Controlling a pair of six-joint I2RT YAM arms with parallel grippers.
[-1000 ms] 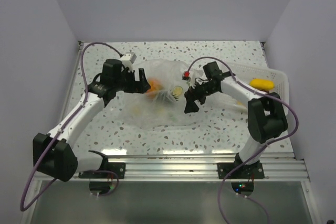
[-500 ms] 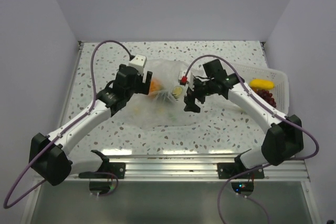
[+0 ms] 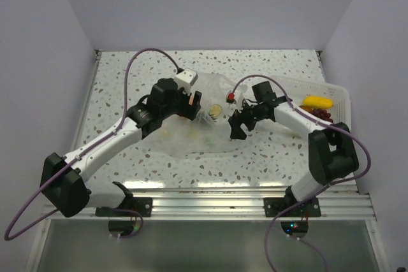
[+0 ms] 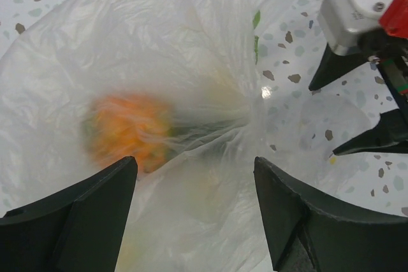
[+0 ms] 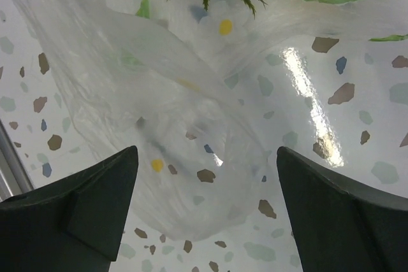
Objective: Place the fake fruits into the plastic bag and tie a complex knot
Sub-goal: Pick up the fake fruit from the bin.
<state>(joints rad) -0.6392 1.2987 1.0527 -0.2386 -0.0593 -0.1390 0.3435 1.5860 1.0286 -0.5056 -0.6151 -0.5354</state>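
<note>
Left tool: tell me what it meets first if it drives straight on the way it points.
The plastic bag: its bunched film lies right ahead of the open left tool, with an orange fruit inside just behind it. How near is unclear.

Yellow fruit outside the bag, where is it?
Top view, far right: the yellow fruit lies in the white tray, just behind a dark red fruit, right of the right gripper.

Your thin, crinkly clear plastic bag (image 4: 115,42) lies crumpled on the tabletop (image 3: 127,74). A round orange toy fruit (image 4: 127,128) sits inside it.
</note>
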